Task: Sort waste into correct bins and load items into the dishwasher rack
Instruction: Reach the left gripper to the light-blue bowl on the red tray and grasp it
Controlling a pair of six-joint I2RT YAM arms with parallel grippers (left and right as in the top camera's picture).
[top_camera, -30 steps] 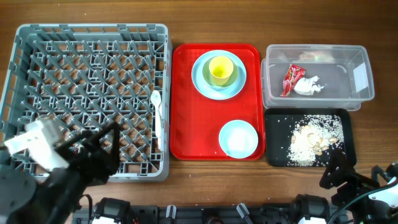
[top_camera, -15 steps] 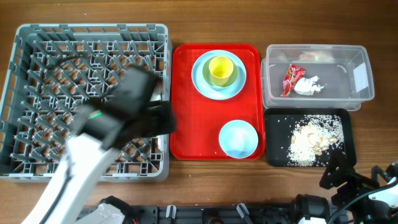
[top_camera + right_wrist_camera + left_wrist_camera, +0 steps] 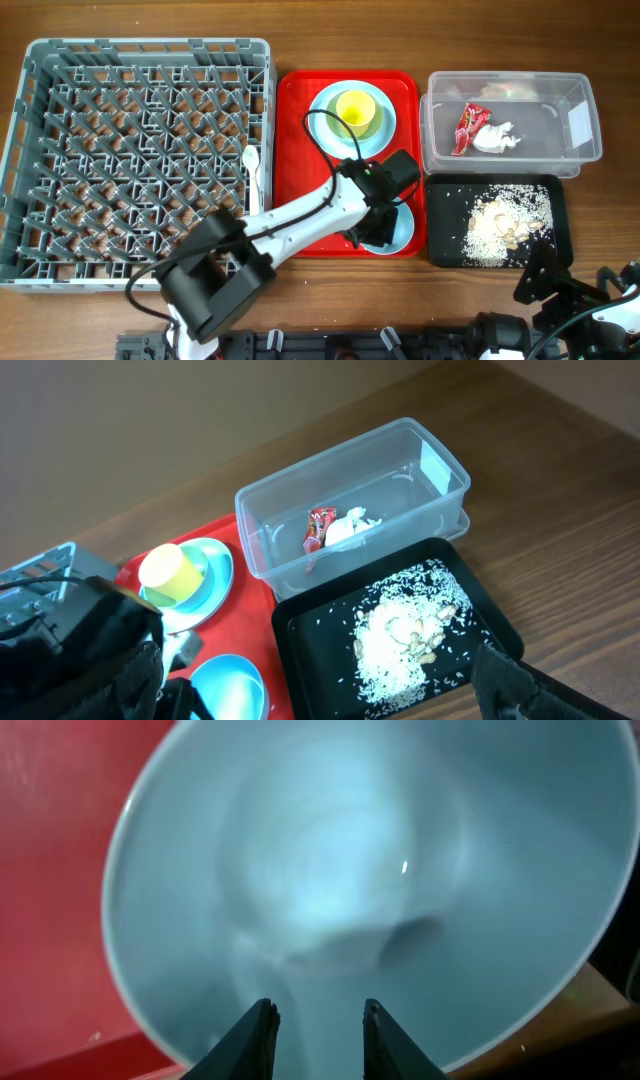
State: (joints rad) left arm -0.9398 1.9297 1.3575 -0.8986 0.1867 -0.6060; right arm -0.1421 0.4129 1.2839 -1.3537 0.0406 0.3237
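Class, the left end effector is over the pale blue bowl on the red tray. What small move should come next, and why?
Probably lower the left end effector until its fingers straddle the rim of the pale blue bowl. They stand apart over its inside, gripping nothing, and it sits on the red tray, not yet in the dishwasher rack.

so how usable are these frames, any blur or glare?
Left wrist: the pale blue bowl fills the frame, soft and out of focus, one small glint near its middle. Overhead: sharp, evenly lit, mild sheen on the clear tub. Right wrist: tub and black tray crisp, dark blurred shapes along the bottom edge.
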